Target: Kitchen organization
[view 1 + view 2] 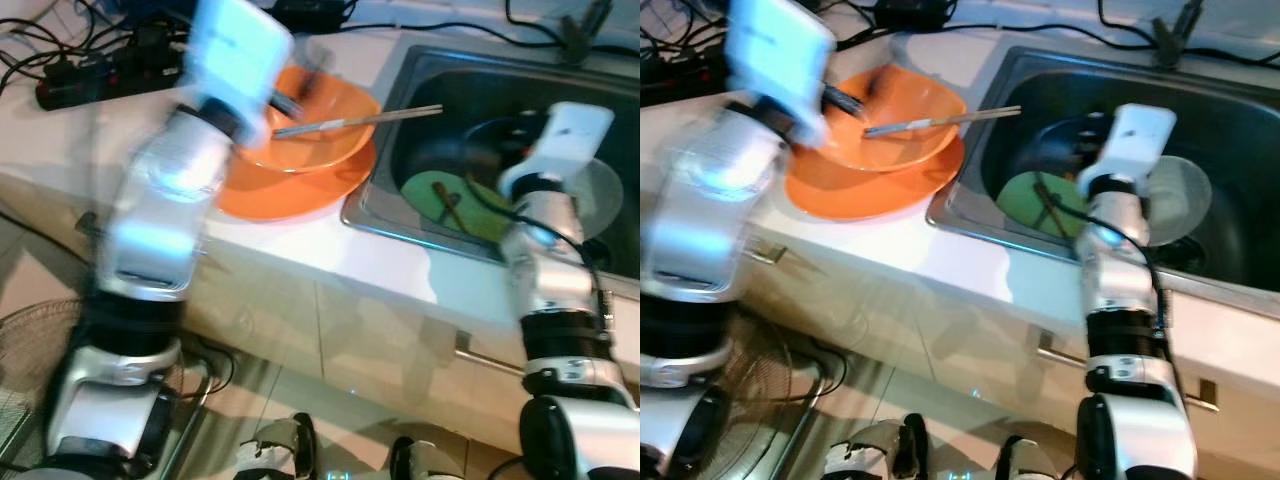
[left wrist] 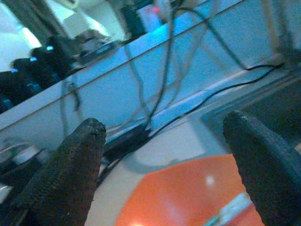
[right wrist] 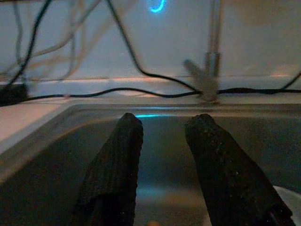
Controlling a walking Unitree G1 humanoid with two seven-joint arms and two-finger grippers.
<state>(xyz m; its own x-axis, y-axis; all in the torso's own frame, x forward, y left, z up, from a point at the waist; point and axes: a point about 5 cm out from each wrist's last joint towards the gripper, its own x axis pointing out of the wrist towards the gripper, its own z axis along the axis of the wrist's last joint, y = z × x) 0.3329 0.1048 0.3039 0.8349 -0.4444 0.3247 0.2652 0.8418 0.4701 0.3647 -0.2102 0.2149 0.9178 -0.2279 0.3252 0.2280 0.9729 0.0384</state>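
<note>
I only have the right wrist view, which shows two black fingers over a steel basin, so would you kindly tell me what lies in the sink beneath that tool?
Observer: A green plate lies in the sink, with a thin stick-like utensil across it.
Operator: Thank you. Is anything else in there?
Observer: A pale, translucent round dish sits beside the green plate, partly behind the right arm.
Operator: And where is the left tool?
Observer: The left tool is open above an orange bowl on the counter; the bowl rests on an orange plate and a metal utensil lies across its rim.
</note>
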